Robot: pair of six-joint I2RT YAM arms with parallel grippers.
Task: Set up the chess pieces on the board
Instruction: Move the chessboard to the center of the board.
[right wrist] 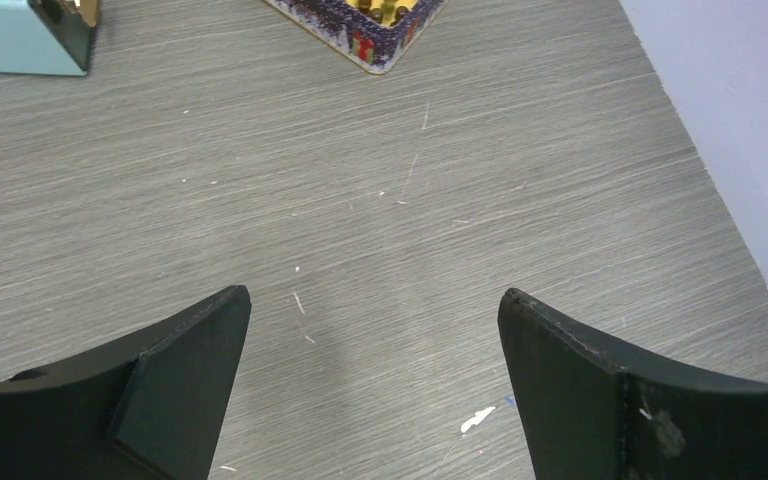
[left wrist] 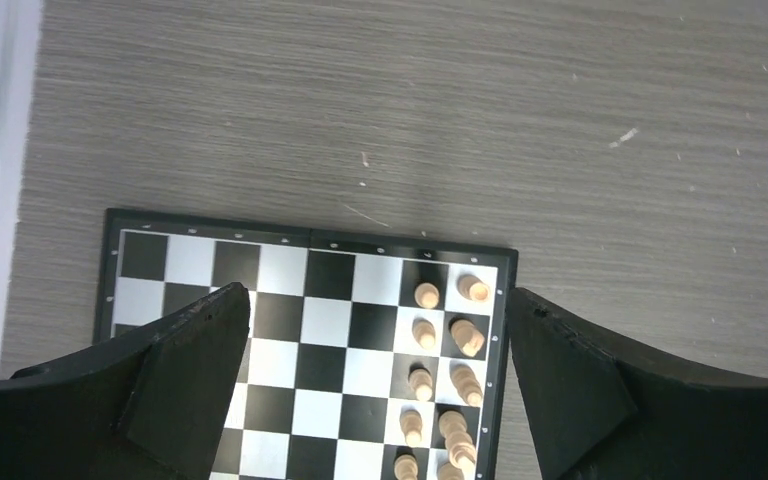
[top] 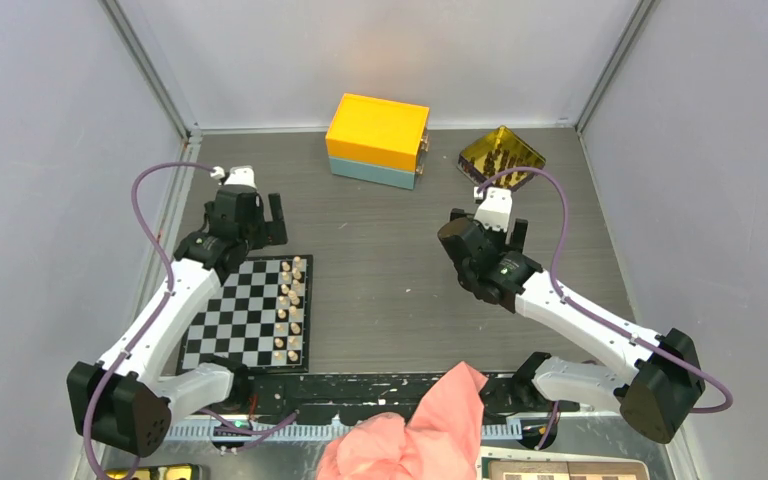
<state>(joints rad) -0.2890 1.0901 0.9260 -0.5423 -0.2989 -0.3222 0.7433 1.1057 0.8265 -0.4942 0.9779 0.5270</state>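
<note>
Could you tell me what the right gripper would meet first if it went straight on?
Most likely the shiny gold square tin ahead of the right gripper; only bare grey tabletop lies between, though depth is unclear.

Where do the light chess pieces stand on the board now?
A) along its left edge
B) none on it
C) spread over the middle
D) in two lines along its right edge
D: the chess pieces line two files at the right edge of the board.
</note>
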